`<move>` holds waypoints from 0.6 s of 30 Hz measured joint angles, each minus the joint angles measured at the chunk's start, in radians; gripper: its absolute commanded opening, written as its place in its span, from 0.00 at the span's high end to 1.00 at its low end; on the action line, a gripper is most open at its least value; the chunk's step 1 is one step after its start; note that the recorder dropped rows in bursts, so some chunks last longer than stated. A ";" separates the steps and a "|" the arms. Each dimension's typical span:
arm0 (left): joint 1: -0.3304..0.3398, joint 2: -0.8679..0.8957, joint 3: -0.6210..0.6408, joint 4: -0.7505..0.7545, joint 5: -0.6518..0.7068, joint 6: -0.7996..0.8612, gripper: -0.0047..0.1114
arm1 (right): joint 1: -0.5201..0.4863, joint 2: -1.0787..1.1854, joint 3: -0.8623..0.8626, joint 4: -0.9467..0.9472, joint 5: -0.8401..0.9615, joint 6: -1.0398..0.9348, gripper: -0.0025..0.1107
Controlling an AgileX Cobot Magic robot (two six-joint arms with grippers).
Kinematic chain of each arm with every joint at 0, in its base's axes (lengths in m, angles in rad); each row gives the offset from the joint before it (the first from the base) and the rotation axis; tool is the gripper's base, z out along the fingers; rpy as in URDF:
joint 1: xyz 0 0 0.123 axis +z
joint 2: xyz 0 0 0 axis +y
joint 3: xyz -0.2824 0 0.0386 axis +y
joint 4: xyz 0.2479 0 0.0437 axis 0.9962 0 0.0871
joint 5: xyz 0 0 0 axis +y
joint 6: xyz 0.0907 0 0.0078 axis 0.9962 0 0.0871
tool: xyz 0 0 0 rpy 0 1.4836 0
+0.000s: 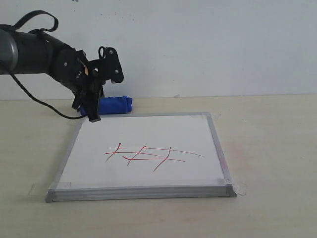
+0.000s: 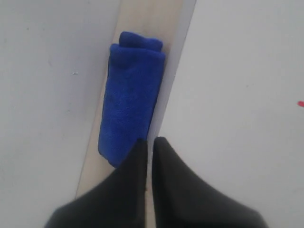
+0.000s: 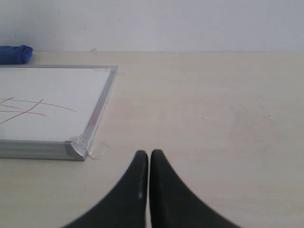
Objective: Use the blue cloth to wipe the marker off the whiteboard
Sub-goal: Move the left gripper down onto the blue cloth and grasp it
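The whiteboard (image 1: 143,144) lies flat on the table, with red marker lines (image 1: 148,154) across its near middle. The blue cloth (image 1: 115,104) lies rolled on the table just behind the board's far left edge. My left gripper (image 1: 94,118) hangs shut and empty over the board's far left corner, its tips at the near end of the blue cloth (image 2: 130,97), next to the whiteboard (image 2: 237,95). My right gripper (image 3: 149,154) is shut and empty above bare table, off the near right corner of the whiteboard (image 3: 52,92); the marker lines (image 3: 28,108) and blue cloth (image 3: 14,53) show there.
A black cable (image 1: 39,101) trails from the left arm to the left gripper, above the table. A pale wall (image 1: 198,44) stands close behind the table's far edge. Clear tape tabs (image 1: 240,188) stick out from the board's corners.
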 measured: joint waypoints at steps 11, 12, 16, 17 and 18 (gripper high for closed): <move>0.000 0.132 -0.075 0.200 -0.015 -0.137 0.93 | 0.000 0.000 0.000 0.000 0.000 0.000 0.97; 0.000 0.139 -0.077 0.203 -0.026 -0.137 0.93 | 0.000 0.000 0.000 0.000 0.000 0.000 0.97; 0.000 0.173 -0.079 0.213 -0.089 -0.144 0.93 | 0.000 0.000 0.000 0.000 0.000 0.000 0.97; -0.002 0.175 -0.079 0.215 -0.097 -0.145 0.91 | 0.000 0.000 0.000 0.000 0.000 0.000 0.97; -0.004 0.181 -0.079 0.216 -0.112 -0.148 0.89 | 0.000 0.000 0.000 0.000 0.000 0.000 0.97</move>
